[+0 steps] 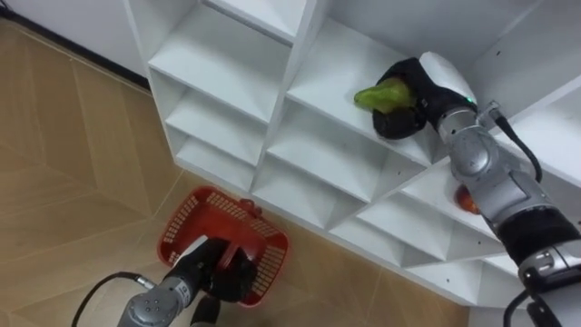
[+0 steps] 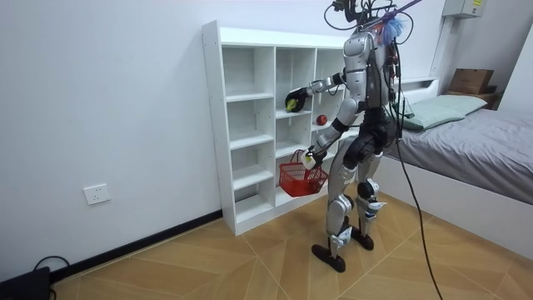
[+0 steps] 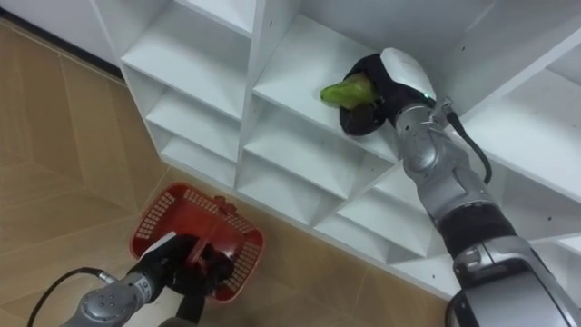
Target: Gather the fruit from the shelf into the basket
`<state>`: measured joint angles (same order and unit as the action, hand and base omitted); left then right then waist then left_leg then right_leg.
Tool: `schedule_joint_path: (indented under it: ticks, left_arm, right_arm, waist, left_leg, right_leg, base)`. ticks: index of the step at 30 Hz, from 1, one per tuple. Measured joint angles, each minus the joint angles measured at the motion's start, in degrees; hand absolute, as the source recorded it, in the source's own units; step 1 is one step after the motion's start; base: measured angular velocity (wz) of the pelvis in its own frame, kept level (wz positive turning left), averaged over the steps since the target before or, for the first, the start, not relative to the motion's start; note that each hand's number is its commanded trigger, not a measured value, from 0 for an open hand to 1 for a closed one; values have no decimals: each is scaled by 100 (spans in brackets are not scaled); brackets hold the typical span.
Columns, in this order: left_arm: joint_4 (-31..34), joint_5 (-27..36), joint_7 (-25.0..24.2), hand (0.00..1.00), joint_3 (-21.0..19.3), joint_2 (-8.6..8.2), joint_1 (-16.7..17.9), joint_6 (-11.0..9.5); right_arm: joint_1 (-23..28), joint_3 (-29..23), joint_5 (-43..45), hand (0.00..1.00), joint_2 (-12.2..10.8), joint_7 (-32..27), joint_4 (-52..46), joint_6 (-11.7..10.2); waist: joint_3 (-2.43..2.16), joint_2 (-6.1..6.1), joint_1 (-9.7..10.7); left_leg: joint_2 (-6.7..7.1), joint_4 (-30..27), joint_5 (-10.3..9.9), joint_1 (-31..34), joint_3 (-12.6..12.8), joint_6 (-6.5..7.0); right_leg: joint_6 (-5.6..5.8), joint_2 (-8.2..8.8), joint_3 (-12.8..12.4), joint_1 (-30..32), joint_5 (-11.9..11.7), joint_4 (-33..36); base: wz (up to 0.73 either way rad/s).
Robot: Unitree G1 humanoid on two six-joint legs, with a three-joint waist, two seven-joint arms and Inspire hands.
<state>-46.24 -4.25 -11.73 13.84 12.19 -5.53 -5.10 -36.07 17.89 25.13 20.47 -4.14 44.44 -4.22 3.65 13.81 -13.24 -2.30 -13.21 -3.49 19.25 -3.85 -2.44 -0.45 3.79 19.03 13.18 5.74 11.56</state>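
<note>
"Over by the white closet, what has it got hold of?"

"Its right robot hand is inside one of the upper cubbies, fingers curled round a green fruit. The fruit pokes out of the grasp toward the robot's left."

"Is it resting on the shelf board or lifted off it?"

"Can't tell, because the hand covers the underside. Either way it's right at the board, near the front edge."

"And the other arm?"

"Down low. The left robot hand is closed round the handle of a red basket (a plastic mesh one, the shopping sort). The basket hangs over the wooden floor in front of the bottom shelves."

"Any other fruit about?"

"One red fruit, sitting in a cubby of the next column, on the robot's right and a little lower than the green one. Seen from the robot's head, its forearm hides most of that fruit."

"How is the robot standing?"

"Upright on both feet, facing the closet and close to it, with the right arm raised and stretched out to the shelf. A bed stands behind it, at the room view's right."
</note>
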Motion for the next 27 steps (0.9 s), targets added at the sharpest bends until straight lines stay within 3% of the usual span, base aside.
schedule_joint_path:
  ticks: [20, 25, 27]
  left_arm:
    - [-130, 27, 221, 100, 3, 2, -68, -32]
    - [-346, 46, 384, 100, 79, -62, -132, -68]
    - [-456, 193, 405, 100, 104, -88, -135, -89]
  right_arm:
    - [110, 104, -436, 100, -7, 13, -235, 10]
    - [570, 174, -472, 100, -113, 63, -1021, -18]
    - [814, 247, -485, 100, -192, 167, -1330, -124]
  waist:
    - [-11, -17, 38]
    - [-27, -187, 48]
    - [-69, -307, 62]
  left_leg:
    - [1, -10, 0, 3, 2, 1]
    - [0, -30, -5, 0, 44, 7]
    - [-1, -30, -7, -2, 55, 11]
  right_leg:
    - [0, 3, -1, -2, 1, 9]
    - [0, 11, -25, -3, -4, 17]
    - [1, 14, -42, -2, -4, 17]
  base:
    - [0]
    - [-1]
    - [0]
